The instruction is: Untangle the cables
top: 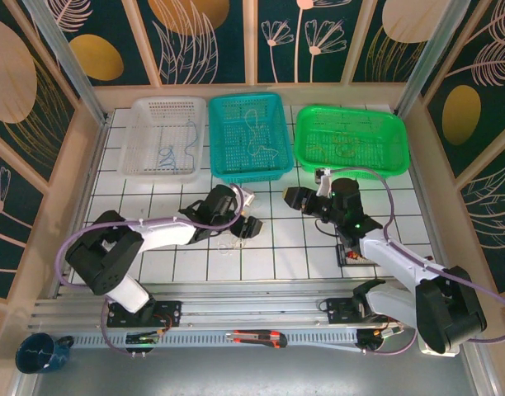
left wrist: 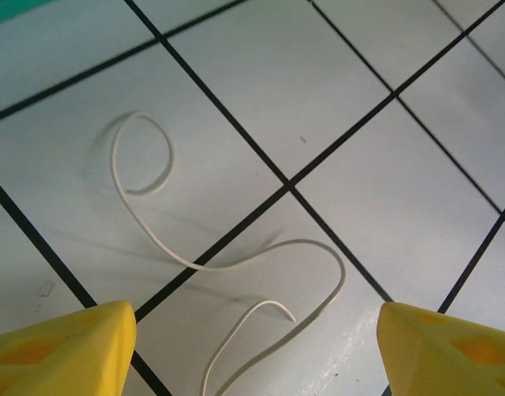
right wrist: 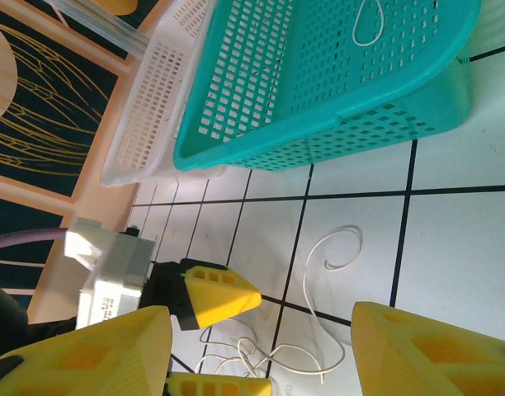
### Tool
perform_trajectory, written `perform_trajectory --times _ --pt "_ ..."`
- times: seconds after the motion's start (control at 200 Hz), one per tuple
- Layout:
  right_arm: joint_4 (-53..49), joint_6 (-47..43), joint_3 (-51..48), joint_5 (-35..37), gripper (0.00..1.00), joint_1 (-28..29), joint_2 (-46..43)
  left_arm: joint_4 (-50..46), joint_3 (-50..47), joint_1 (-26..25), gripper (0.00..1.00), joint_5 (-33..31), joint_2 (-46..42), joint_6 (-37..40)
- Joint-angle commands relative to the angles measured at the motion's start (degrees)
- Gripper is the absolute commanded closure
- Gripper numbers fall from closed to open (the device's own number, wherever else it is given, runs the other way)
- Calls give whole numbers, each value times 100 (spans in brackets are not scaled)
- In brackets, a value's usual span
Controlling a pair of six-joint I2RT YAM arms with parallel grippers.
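Note:
A thin whitish cable (left wrist: 236, 262) lies loose in curls on the white gridded table, also seen as a small tangle (top: 231, 246) and a looping cable (right wrist: 318, 326). My left gripper (top: 246, 215) hovers just above it, its yellow fingers (left wrist: 63, 351) spread wide with nothing gripped; the left gripper (left wrist: 257, 355) is open, with the cable's end lying on the table between the tips. My right gripper (top: 300, 198) is a little to the right, also open and holding nothing, the right gripper (right wrist: 261, 355) facing the left one's fingers (right wrist: 215, 293).
Three baskets stand at the back: white basket (top: 145, 165) with bluish wires, teal basket (top: 251, 173) with a whitish wire (right wrist: 368, 25), green basket (top: 351, 169) with a thin wire. A box cutter (top: 257, 337) lies on the front rail, a blue mug (top: 42, 353) at front left.

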Motion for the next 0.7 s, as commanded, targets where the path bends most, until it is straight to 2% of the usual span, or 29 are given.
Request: perform_trajectory --times 0.0,0.105,0.14,0.28,0.355,0.39,0.58,0.696 --pt "314 133 -116 -48 41 -41 -81 -244 183 -46 24 -60 193 196" --pt "410 215 -153 -130 41 -43 -74 -159 246 -46 32 -95 319 191" --pt "425 248 -162 -153 41 -43 -73 -118 262 -51 37 -108 354 187" --pt "504 349 -197 -228 41 -27 -100 136 251 -57 81 -161 297 94" --pt "559 413 -213 -260 41 6 -110 265 212 -57 98 -171 138 10" --pt "589 445 -224 -280 41 19 -114 313 191 -57 100 -165 44 -28" --pt "777 658 -206 -408 40 133 -93 575 27 -57 100 -101 -696 -252" --pt "949 850 -157 -487 35 247 -62 900 -171 -57 100 -47 -1199 -390"
